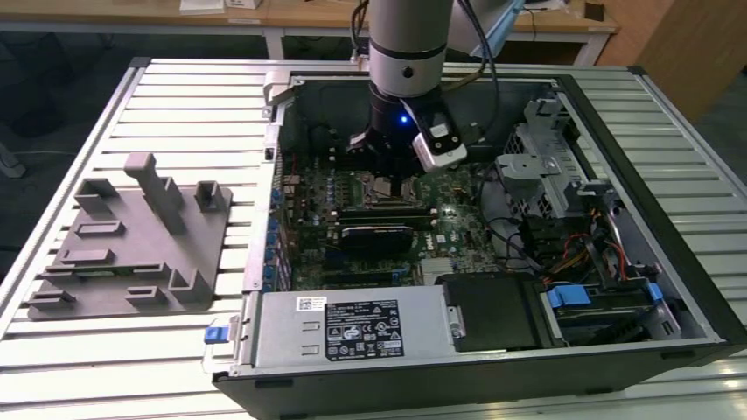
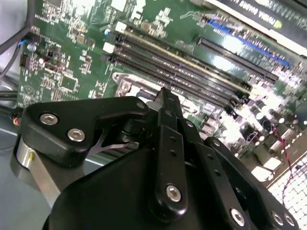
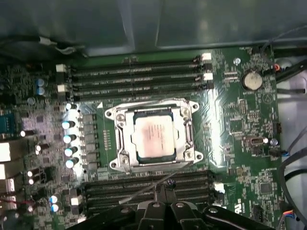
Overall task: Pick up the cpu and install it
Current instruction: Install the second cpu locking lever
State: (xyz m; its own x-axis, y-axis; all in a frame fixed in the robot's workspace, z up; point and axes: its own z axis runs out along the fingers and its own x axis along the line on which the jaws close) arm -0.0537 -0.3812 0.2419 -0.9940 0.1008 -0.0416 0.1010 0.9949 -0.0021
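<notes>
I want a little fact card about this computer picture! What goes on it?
place: open computer case on a slatted table
cpu: lying in the metal socket frame on the green motherboard
robot arm: reaching down into the case
tool: just above the board, beside the socket
grey fixture tray: on the table, on the exterior view's left

Cpu (image 3: 153,139) top: dull silvery metal. Socket frame (image 3: 188,132): shiny metal. Motherboard (image 3: 230,120): glossy green.
</notes>
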